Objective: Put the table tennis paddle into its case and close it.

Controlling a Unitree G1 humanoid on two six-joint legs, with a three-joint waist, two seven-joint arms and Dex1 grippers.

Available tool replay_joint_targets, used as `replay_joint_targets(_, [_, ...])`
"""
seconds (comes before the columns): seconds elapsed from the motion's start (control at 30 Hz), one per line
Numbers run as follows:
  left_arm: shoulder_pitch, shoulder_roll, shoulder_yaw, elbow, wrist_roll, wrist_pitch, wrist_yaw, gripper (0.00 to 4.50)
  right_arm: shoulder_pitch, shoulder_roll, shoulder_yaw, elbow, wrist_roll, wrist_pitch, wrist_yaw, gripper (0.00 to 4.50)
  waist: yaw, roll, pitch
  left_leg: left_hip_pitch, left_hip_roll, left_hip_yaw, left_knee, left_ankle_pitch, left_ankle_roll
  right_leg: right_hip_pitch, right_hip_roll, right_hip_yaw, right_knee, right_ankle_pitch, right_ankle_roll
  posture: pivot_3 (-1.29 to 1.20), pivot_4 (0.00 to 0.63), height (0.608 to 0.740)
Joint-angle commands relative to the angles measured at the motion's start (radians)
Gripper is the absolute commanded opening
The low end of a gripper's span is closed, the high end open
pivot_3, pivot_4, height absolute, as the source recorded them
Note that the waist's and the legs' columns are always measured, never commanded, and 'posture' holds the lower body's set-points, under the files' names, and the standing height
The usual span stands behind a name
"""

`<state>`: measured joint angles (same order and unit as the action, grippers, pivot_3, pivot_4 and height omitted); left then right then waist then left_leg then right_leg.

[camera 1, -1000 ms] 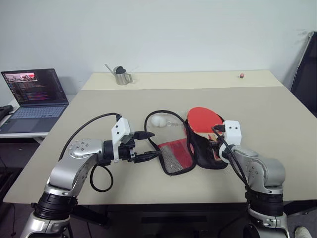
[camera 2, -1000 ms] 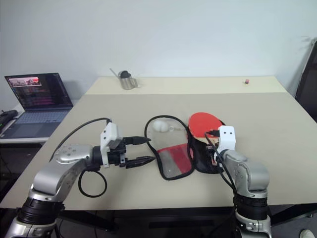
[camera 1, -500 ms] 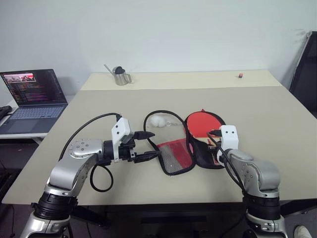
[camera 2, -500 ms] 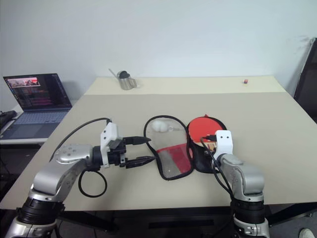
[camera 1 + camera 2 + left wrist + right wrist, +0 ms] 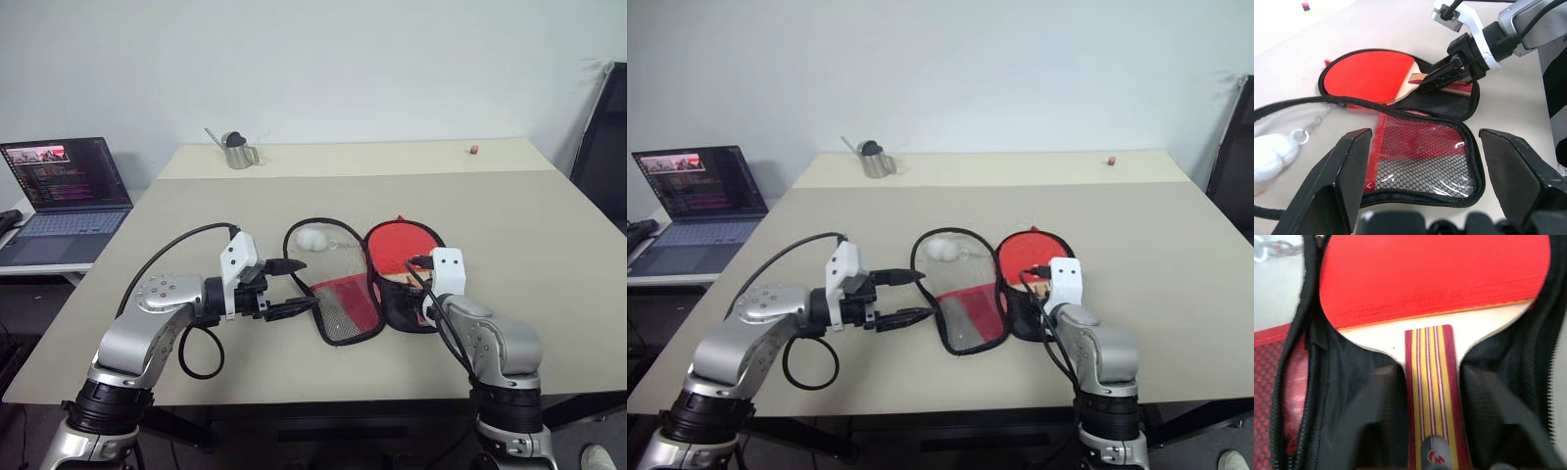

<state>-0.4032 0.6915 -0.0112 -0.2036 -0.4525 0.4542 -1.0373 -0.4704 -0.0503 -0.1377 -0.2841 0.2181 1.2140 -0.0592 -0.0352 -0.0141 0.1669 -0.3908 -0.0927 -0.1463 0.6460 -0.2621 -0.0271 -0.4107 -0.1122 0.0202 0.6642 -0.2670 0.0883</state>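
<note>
Right end effector [image 5: 1442, 78] straddles the striped wooden handle of the red-faced table tennis paddle [image 5: 397, 247], its two black fingers spread to either side and apparently no longer clamping. The paddle lies in the right half of the soft red-and-black zip case [image 5: 377, 294], just right of centre in the head views, on the beige counter [image 5: 294, 201]. The case's mesh-pocket flap [image 5: 1422, 156] lies open toward the left end effector [image 5: 294, 287], which hovers with fingers wide apart and nothing between them, just left of that flap.

To finish the step well, the right arm should draw straight back along the handle so it does not drag the paddle out, and the left should then take the flap's edge and fold it over.

A second earlier the paddle head stood raised and farther out of the case; now it sits lower and flatter inside, and the right fingers have parted.
</note>
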Motion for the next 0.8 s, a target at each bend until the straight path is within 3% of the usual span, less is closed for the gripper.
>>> replay_joint_targets(0.03, [-0.002,0.007,0.018,-0.029,-0.007,-0.013,0.000,3.84,-0.006,-0.016,-0.002,-0.077,0.005,0.011,0.013,3.73,0.000,0.000,0.000,0.000,0.000,0.000,0.000,0.000,0.000,0.000,0.000,0.000,0.000,0.000,0.000,0.00,0.150,0.740])
replay_joint_targets(0.1, [0.000,0.006,0.019,-0.029,-0.008,-0.014,0.002,3.84,0.001,-0.034,0.007,-0.106,0.013,0.036,0.032,4.41,0.000,0.000,0.000,0.000,0.000,0.000,0.000,0.000,0.000,0.000,0.000,0.000,0.000,0.000,0.000,0.00,0.150,0.740])
replay_joint_targets(0.13, [0.002,0.006,0.022,-0.027,-0.007,-0.015,0.004,3.84,0.007,-0.051,0.013,-0.133,0.030,0.058,0.057,4.46,0.000,0.000,0.000,0.000,0.000,0.000,0.000,0.000,0.000,0.000,0.000,0.000,0.000,0.000,0.000,0.00,0.150,0.740])
replay_joint_targets(0.27, [0.012,0.004,0.035,-0.015,-0.008,-0.017,0.017,3.84,0.017,-0.110,0.017,-0.214,0.098,0.114,0.155,4.46,0.000,0.000,0.000,0.000,0.000,0.000,0.000,0.000,0.000,0.000,0.000,0.000,0.000,0.000,0.000,0.00,0.150,0.740])
replay_joint_targets(0.43, [0.035,-0.008,0.059,0.015,-0.003,-0.018,0.056,3.84,0.023,-0.311,0.049,-0.269,0.207,-0.003,0.413,4.46,0.000,0.000,0.000,0.000,0.000,0.000,0.000,-0.001,0.002,0.001,0.000,-0.001,-0.001,0.000,0.000,0.00,0.150,0.740])
replay_joint_targets(0.63, [0.077,-0.008,0.073,0.051,0.014,-0.032,0.086,3.84,0.014,-0.494,0.009,-0.218,0.272,-0.218,0.663,4.46,0.001,0.000,0.000,0.001,0.001,-0.001,0.000,-0.002,0.003,0.003,0.000,-0.002,-0.002,0.000,0.000,0.00,0.150,0.740])
replay_joint_targets(0.8, [0.095,0.002,0.071,0.126,0.071,-0.083,0.107,3.84,-0.031,-0.633,-0.052,-0.114,0.348,-0.260,0.819,4.46,0.003,0.000,0.000,0.001,0.000,-0.001,0.001,-0.002,0.003,0.004,0.000,-0.003,-0.002,0.000,0.000,0.00,0.150,0.740])
